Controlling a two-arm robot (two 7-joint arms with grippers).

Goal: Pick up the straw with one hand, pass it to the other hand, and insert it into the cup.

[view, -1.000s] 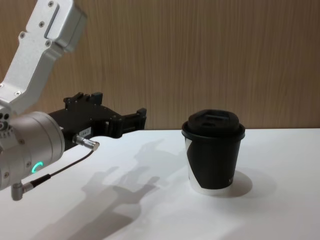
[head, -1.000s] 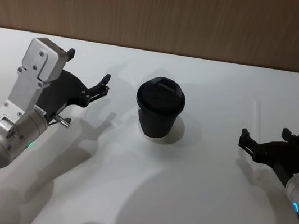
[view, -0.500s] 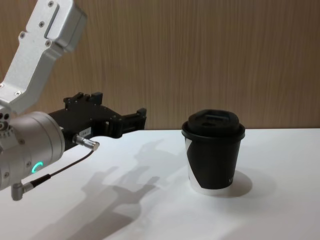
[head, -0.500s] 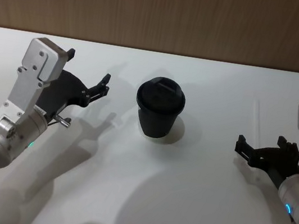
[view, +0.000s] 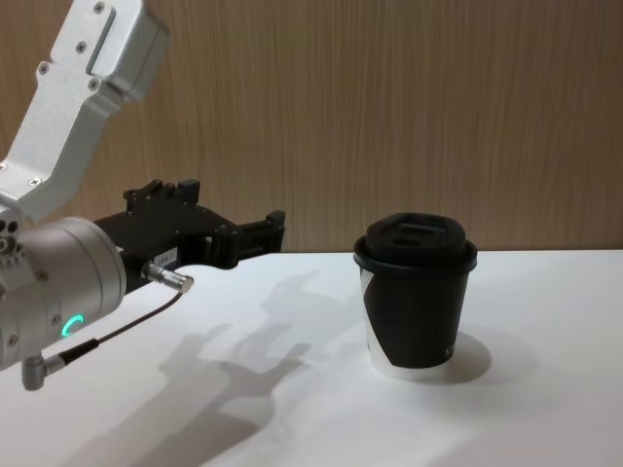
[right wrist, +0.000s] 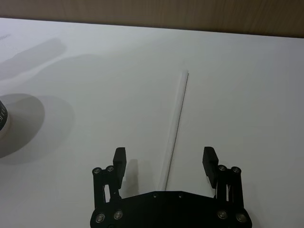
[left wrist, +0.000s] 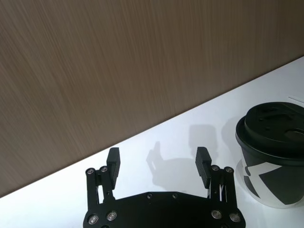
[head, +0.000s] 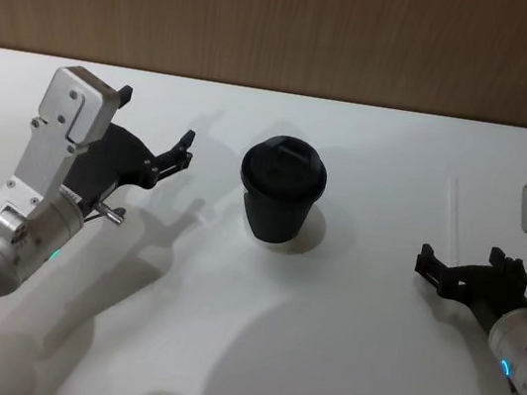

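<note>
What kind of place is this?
Probably a robot test bench: a white table, a wood-panel wall, and a coffee cup and straw laid out for the left end effector and right end effector.

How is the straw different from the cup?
The straw is white, long and thin; the cup is black, short and wide. The straw lies flat on the table; the cup stands upright with its lid on. The straw lies at the robot's right by the open right gripper; the cup stands mid-table, nearer the open left gripper. Both rest on the same white table, and no gripper holds either.
</note>
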